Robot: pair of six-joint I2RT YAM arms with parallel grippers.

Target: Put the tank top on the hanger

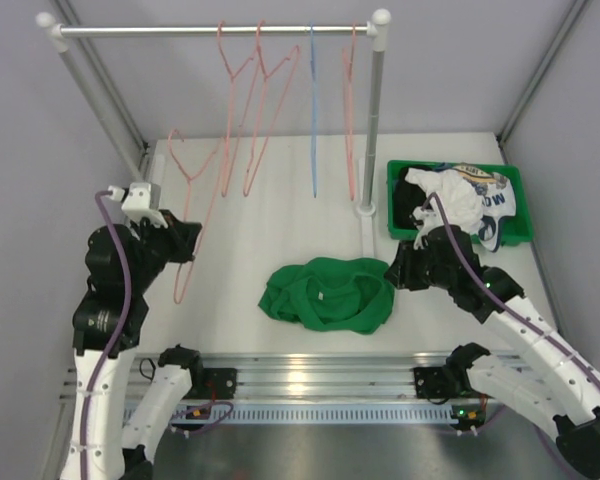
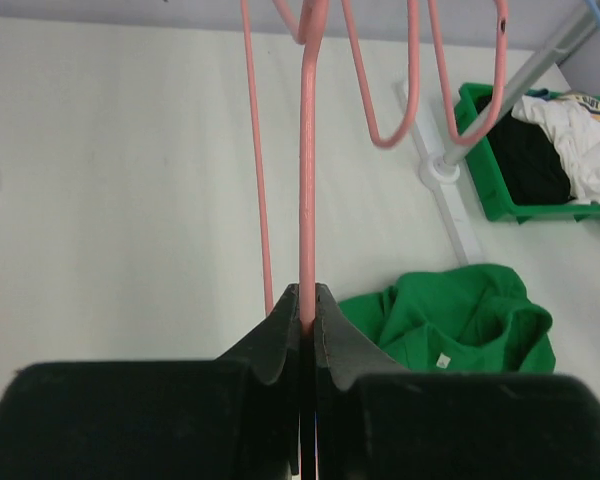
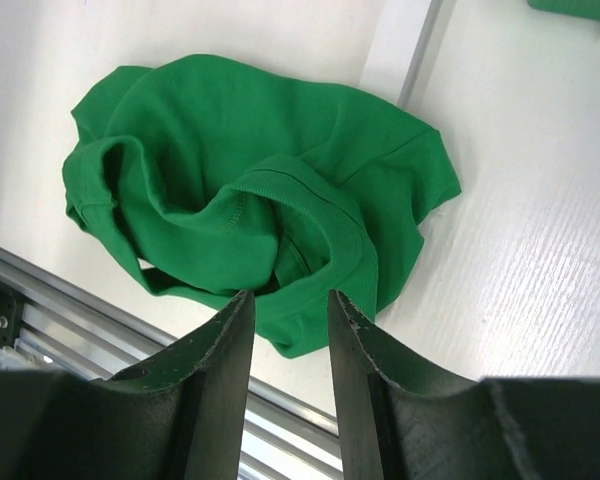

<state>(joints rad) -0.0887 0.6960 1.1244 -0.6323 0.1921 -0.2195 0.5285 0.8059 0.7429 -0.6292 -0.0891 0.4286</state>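
Now | we clamp the left gripper (image 2: pixel 305 300) on the thin salmon-pink wire hanger (image 2: pixel 304 180), presenting it for dressing | our right gripper (image 3: pixel 288 305) hovers parted, empty, over the crumpled bright green fabric tank top (image 3: pixel 250 180) on the white table (image 1: pixel 280 215), likely seeking a strap.

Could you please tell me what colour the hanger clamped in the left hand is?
Salmon pink; the hanger shows best in the left wrist view.

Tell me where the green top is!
From above, the green top lies crumpled on the white table, near the middle of its front edge, beside the right end effector.
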